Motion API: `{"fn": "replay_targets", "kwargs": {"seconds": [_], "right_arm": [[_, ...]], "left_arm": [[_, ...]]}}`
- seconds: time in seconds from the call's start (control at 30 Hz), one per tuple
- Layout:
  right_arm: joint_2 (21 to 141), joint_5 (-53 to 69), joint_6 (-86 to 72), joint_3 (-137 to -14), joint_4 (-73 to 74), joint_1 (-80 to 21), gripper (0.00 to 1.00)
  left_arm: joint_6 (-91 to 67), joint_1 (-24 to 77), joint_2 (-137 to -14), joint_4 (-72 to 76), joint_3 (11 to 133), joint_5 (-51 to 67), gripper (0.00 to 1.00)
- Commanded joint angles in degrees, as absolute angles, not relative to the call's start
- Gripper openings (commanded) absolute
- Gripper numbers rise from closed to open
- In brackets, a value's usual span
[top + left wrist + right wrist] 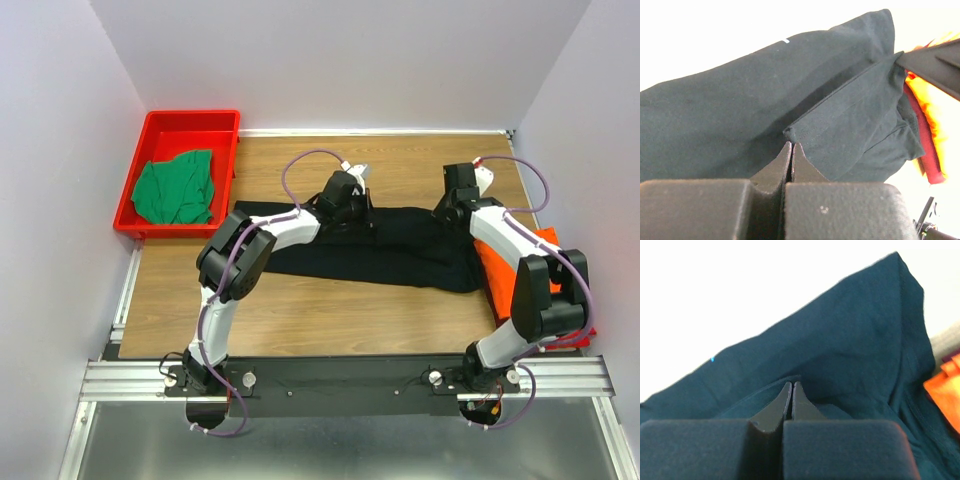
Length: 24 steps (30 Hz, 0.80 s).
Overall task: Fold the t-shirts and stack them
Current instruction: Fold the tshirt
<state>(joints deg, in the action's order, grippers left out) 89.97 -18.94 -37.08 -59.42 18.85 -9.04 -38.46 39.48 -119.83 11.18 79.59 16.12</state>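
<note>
Three t-shirts, two arms and two trays appear in the top external view. The black t-shirt [400, 255] lies spread across the middle of the table [350, 315]. The orange t-shirt [497, 272] lies at the right edge, partly under the right arm. The green t-shirt [178, 188] sits bunched inside the red tray [190, 122] at the far left corner. Both arms reach forward over the black cloth, with the left gripper [352, 205] near its far edge and the right gripper [452, 210] near its right end.

Left wrist view: the left gripper [791, 146] has its jaws pressed together, pinching a raised folded edge of the black t-shirt [730, 105]. The orange t-shirt [934, 107] shows at the right.

Right wrist view: the right gripper [791, 385] is likewise closed, its tips nipping a fold of the black t-shirt [850, 345]. One corner of the orange t-shirt [946, 390] is visible at the right.
</note>
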Motion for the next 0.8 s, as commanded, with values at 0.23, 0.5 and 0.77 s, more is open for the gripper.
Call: {"fn": "replay_targets", "kwargs": {"seconds": [0.23,0.5,0.77], "right_arm": [[95.9,-21.9,-37.7,-62.7,16.3,-9.1,0.01],[96.1,-23.2,-36.9,-61.3,16.3,-9.1,0.65],[89.0,-17.1,-36.6,-58.5,16.3,-9.3,0.61]], "left_arm": [[-39.1,38.8,-120.5,12.7,78.3,13.4,0.00],[-38.1,37.0,-119.3,9.9,77.9,10.3,0.34],[-35.3,36.8,-113.9,4.7,78.0,5.2,0.43]]}}
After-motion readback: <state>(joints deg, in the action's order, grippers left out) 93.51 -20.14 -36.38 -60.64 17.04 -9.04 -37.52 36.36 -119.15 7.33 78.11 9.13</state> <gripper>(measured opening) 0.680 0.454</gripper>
